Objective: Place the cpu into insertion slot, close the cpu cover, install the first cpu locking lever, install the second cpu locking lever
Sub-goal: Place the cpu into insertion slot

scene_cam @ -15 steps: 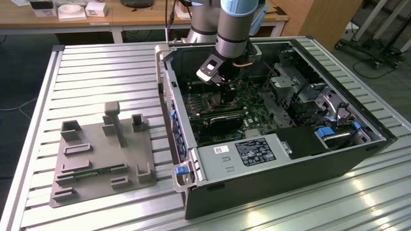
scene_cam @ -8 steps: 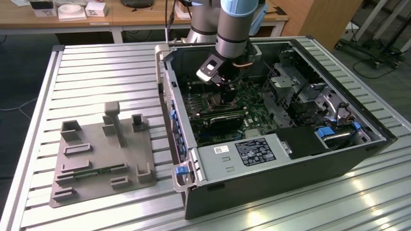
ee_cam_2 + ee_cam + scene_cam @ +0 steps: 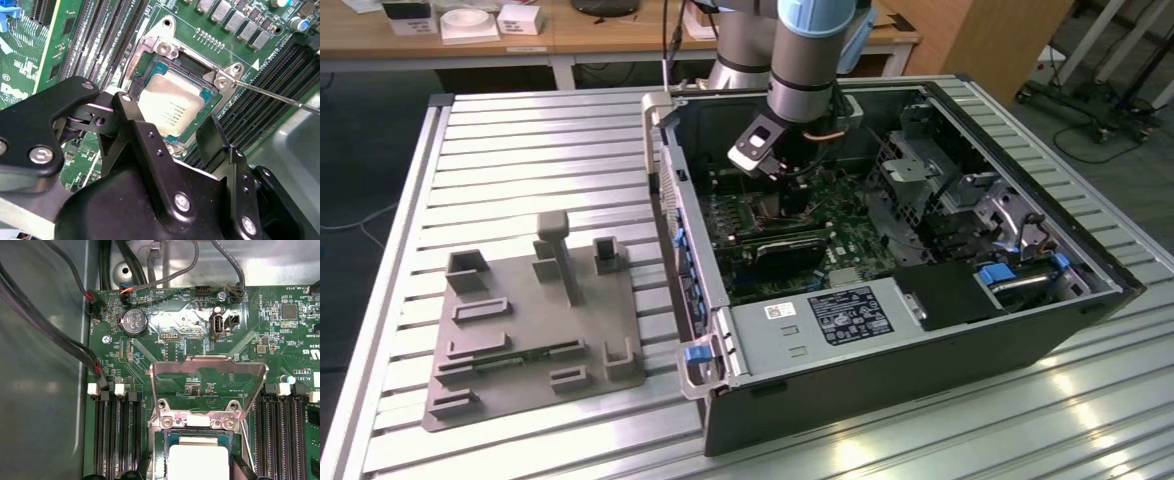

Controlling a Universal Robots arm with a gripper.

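Silver-grey cpu (image 3: 172, 106) sits in the insertion slot (image 3: 172, 65) between the open pincer's (image 3: 167, 114) jaws; cpu cover (image 3: 209, 361) stands raised, not yet closed.

The arm (image 3: 807, 60) points straight down, its end effector (image 3: 170, 120) fingers (image 3: 125, 107) spread apart.

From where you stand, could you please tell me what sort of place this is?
Probably a robotics lab or workshop: a robot arm reaches into an open computer case on a slatted metal table, a grey fixture plate lies beside it, and wooden desks stand behind.
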